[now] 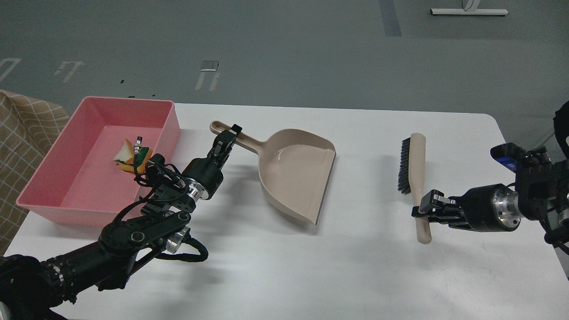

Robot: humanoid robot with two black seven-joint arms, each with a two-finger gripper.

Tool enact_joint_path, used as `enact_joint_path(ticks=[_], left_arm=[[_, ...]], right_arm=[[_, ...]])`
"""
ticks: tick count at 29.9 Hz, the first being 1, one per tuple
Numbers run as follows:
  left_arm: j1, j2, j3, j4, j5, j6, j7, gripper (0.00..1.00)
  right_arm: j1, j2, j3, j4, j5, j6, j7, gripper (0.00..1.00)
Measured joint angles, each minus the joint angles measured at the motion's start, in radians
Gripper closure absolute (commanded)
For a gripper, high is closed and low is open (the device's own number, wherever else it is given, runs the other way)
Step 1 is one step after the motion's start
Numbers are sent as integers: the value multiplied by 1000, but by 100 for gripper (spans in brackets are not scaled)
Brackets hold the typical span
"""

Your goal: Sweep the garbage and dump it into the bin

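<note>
White tabletop [338, 275] is seen against grey floor; its far edge and rounded far-right corner are visible. The pink bin [42, 202] is placed at the left edge, near the far-left corner, and both pieces of garbage lie inside it, toward the right wall: the bread slice [122, 152] and the yellow sponge [141, 158], touching or overlapping, partly hidden by the left arm. No debris is seen on the tabletop, so sweeping and dumping are judged complete; only release of the tools and withdrawal appear to be left. The beige dustpan [298, 175] is held tilted, handle end raised, near the middle of the tabletop, apparently empty, mouth toward the near-right. The left gripper [230, 136] is positioned at the dustpan handle, fingers around it, holding it up. The brush [418, 178] is lying toward the right edge, bristles facing left. The right gripper [426, 209] is closed on its handle near the lower end. Open room is available along the near edge and between dustpan and brush; the bin wall is close to the left arm.
</note>
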Motion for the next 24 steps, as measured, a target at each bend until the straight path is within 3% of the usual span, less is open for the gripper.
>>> enact_joint_path(ticks=[24], left_arm=[[17, -64, 0, 100, -2, -11, -2, 100]], right_arm=[[-1, 18, -3, -16, 1, 0, -8, 94]])
